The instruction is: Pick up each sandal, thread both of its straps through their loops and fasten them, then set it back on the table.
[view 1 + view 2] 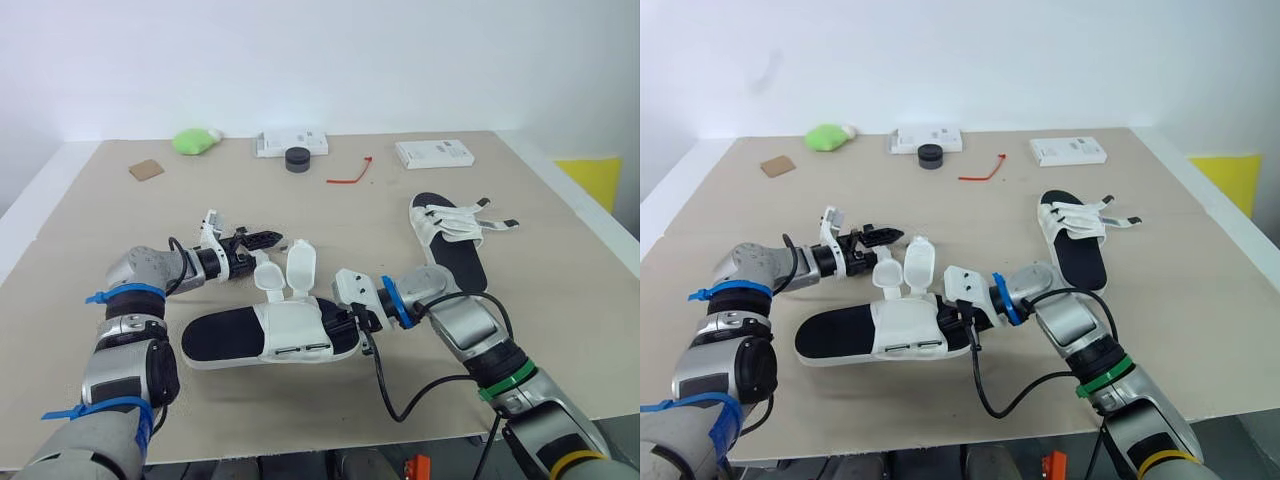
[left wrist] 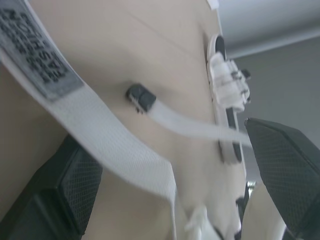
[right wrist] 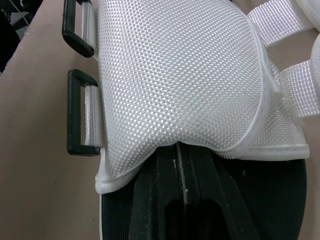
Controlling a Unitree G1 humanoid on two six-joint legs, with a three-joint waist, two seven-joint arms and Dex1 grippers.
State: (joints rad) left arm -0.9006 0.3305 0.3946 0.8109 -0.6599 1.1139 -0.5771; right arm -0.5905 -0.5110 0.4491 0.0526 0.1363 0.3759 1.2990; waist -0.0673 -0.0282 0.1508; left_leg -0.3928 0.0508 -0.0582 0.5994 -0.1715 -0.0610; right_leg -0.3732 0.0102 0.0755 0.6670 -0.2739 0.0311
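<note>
- The near sandal (image 1: pixel 265 338) lies on the counter (image 1: pixel 120 230) at lower centre of the head view. Its two straps (image 1: pixel 300 265) stand up loose.
- Its black loops (image 3: pixel 82 112) are empty, so no threading has begun.
- The left hand (image 1: pixel 272 240) is above and left of the straps. Its fingers are apart, with one strap running between them.
- The right hand (image 1: pixel 362 328) has its fingers together, set on the sandal's right end.
- The far sandal (image 1: pixel 447 235), right of centre, looks unfastened, its strap ends splayed out.
- Both sandals are likely still to do.
</note>
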